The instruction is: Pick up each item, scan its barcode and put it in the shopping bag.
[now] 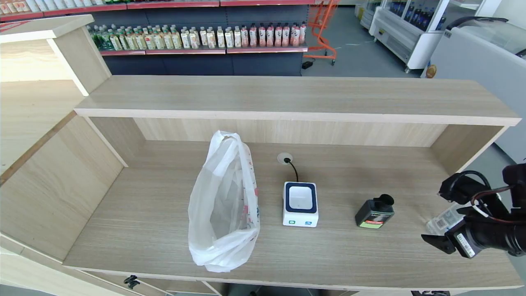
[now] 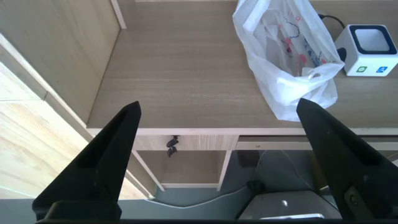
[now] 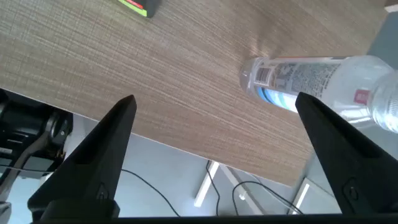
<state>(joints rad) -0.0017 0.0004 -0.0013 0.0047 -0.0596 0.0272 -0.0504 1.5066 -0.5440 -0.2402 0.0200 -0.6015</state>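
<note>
My right hand point(image 3: 216, 102) hangs over the right end of the counter point(image 1: 144, 213) with its fingers spread wide and nothing between them. The clear water bottle point(image 3: 323, 81) lies on its side just beyond the fingertips, near the counter's right edge and not yet inside the gap. I take this as the approach to the first pick.

The bottle is round and free to roll, and that edge is close. I would turn the wrist so the fingers straddle the body squarely across its length, not along it. Then I would come down until both pads sit level with the widest part, and close on the middle of the barrel, not the cap end. There is a printed patch near the base that may be the barcode, though I can't be sure. I want it left uncovered so it can be turned down toward the scanner.

Farther in, a small dark bottle point(image 1: 374, 213) with a black cap sits between the water bottle and the scanner point(image 1: 300, 203), whose window faces up. I judge the carry should pass above that dark bottle, not sweep through it. Left of the scanner the shopping bag point(image 1: 224, 205) stands with its mouth open.

My left hand point(image 2: 217, 109) is also spread and empty, hovering off the counter's front edge, left of the bag.
</note>
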